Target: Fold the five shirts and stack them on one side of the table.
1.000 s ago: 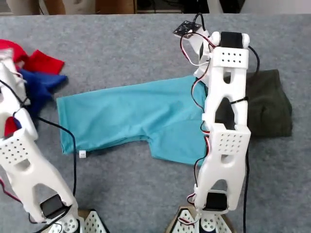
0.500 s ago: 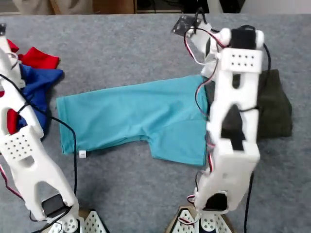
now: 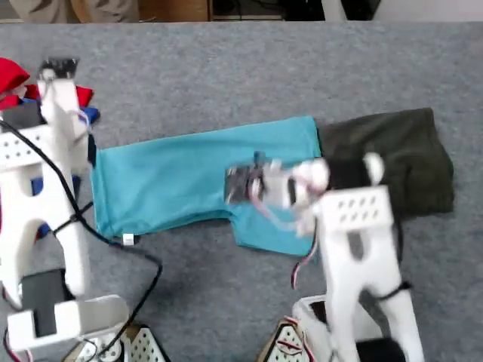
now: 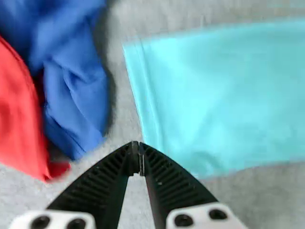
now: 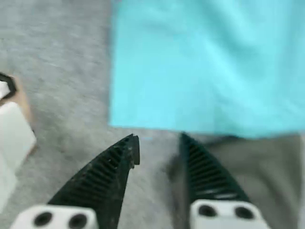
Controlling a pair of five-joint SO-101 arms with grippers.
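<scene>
A teal shirt (image 3: pixel 189 177) lies flat across the middle of the grey table, one sleeve pointing toward the near edge. At the right lies a folded dark green shirt (image 3: pixel 400 162). A red shirt (image 3: pixel 15 75) and a blue shirt (image 4: pixel 71 71) are bunched at the far left. My left gripper (image 4: pixel 136 151) is shut and holds nothing; it hovers over bare table between the blue shirt and the teal shirt's (image 4: pixel 224 95) left edge. My right gripper (image 5: pixel 159 140) is open above the teal shirt's (image 5: pixel 205 62) near edge, nothing between its fingers.
The left arm (image 3: pixel 45 173) stands over the red and blue pile. The right arm (image 3: pixel 355 219) rises from the near edge beside the green shirt. A small white tag (image 3: pixel 127 240) sticks out at the teal shirt's near left corner. Grey table lies open along the far side.
The right arm pulled back from the far side to the teal shirt's near edge, uncovering the green shirt. The left arm swung in from the left edge toward the teal shirt.
</scene>
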